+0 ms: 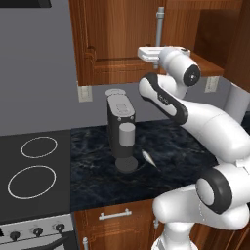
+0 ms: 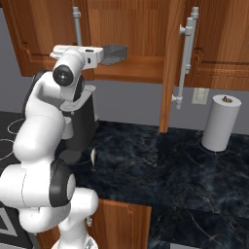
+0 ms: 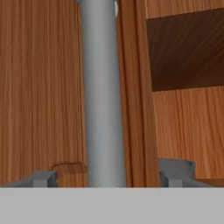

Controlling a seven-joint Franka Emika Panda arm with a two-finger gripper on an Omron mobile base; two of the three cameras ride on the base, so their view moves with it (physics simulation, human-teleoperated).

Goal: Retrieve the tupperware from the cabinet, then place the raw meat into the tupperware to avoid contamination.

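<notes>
A: Report item positions, nearest first.

B: The raw meat (image 1: 148, 158) lies on the worktop (image 2: 194, 185), back from its front edge and just beside the base of the coffee machine (image 1: 121, 129). It is bare stone there — hence the need for a container. A paper-towel roll (image 2: 221, 122) stands toward the worktop's back edge, well apart from the meat.

A: And the container?

B: The tupperware (image 2: 113, 54) sits on the lower shelf of the cabinet (image 2: 141, 34), set back from that shelf's front edge. One door (image 2: 171, 63) already stands swung out.

A: Hand state?

B: The gripper (image 3: 105, 177) is raised to the closed door beside that opening. Its jaws straddle the vertical bar handle (image 3: 101, 92), one fingertip on each side with a gap to the bar — not clamped on it. Judgement: the hand is aligned on the handle because that door must be pulled before the tupperware can be reached freely.
</notes>
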